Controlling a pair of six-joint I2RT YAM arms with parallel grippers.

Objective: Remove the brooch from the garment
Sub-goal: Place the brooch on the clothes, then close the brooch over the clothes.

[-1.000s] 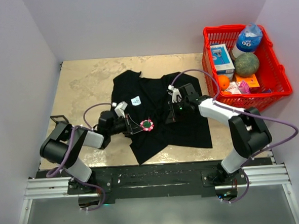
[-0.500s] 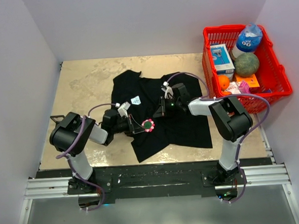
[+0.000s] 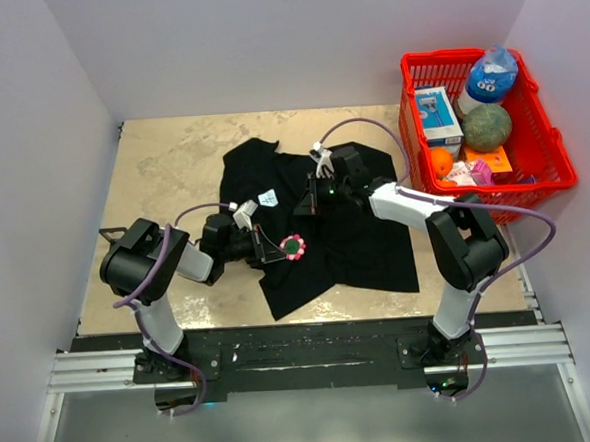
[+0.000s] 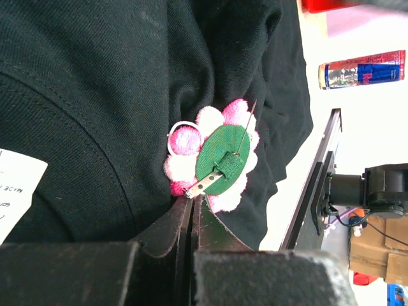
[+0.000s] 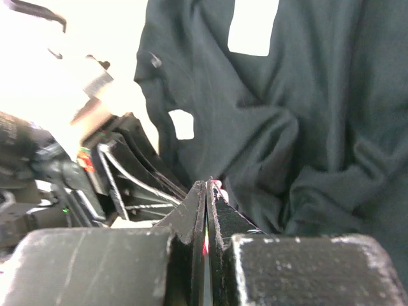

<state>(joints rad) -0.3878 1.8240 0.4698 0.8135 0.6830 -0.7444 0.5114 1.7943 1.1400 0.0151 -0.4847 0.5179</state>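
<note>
Brooch [image 3: 293,246] lies back-side up on the garment [image 3: 362,247] mid-counter [image 3: 172,168], my left end effector [image 3: 275,250] pinched shut on its clasp edge, my right end effector [image 3: 304,206] fully closed in the air above fabric just beyond it.

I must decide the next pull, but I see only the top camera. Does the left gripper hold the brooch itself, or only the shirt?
Observer: In the left wrist view the left gripper is shut. It appears to pinch the brooch at the catch end of its clasp.
Operator: Is the pin closed?
Observer: No. The needle stands free of the clasp, pointing away over the garment.
Operator: And the right gripper?
Observer: The right gripper is shut, with no cloth seen in it.
</note>
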